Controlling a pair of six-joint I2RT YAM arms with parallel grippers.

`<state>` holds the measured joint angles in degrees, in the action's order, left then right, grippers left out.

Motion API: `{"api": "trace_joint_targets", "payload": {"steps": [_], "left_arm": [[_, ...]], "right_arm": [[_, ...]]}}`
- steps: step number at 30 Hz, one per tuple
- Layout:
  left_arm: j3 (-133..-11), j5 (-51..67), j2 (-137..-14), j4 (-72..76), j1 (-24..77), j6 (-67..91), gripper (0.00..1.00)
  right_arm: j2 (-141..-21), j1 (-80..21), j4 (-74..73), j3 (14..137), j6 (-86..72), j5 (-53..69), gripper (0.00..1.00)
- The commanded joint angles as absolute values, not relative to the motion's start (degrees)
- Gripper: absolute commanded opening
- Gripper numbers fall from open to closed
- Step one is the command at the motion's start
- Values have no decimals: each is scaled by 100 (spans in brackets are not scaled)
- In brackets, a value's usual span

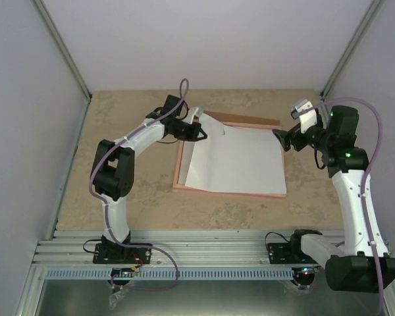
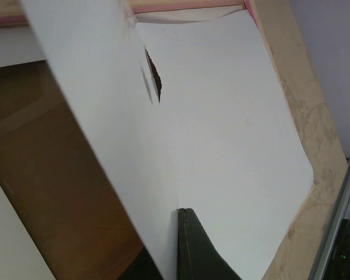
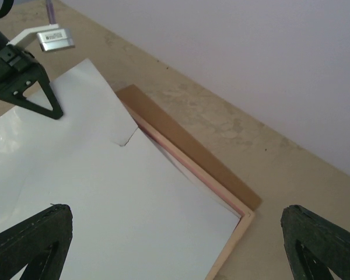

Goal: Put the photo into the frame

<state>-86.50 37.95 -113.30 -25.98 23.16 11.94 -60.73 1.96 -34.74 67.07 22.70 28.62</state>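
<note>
The photo (image 1: 237,161) shows its plain white back and lies across the pale pink-tan frame (image 1: 227,191), which is back-up on the table. My left gripper (image 1: 201,131) is shut on the photo's far left edge and holds that corner lifted and curled. In the left wrist view the fingers (image 2: 189,233) pinch the sheet (image 2: 221,146) above the frame rail (image 2: 303,99). My right gripper (image 1: 281,139) is open and empty, hovering over the frame's far right corner (image 3: 245,216). The photo (image 3: 134,204) lies between its fingers (image 3: 29,239) in that view.
A brown board (image 1: 250,120) lies under the frame's far edge, sticking out toward the back wall. It also shows in the left wrist view (image 2: 58,192) and the right wrist view (image 3: 186,146). Bare tan tabletop (image 1: 118,210) surrounds the frame.
</note>
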Motion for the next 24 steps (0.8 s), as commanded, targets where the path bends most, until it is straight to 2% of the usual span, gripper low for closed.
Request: {"api": "trace_joint_targets", "payload": {"steps": [1, 15, 24], "left_arm": [[-8806, 3619, -11365, -2566, 2220, 1138, 0], [-9491, 3239, -11972, -3175, 2156, 580, 0], [-9323, 3018, -11821, -3071, 2153, 673, 0]], "right_arm": [[-6071, 276, -3463, 6583, 2346, 3037, 98], [-6141, 316, -3437, 6454, 2382, 3127, 98], [-6127, 324, -3407, 6344, 2400, 3147, 98]]}}
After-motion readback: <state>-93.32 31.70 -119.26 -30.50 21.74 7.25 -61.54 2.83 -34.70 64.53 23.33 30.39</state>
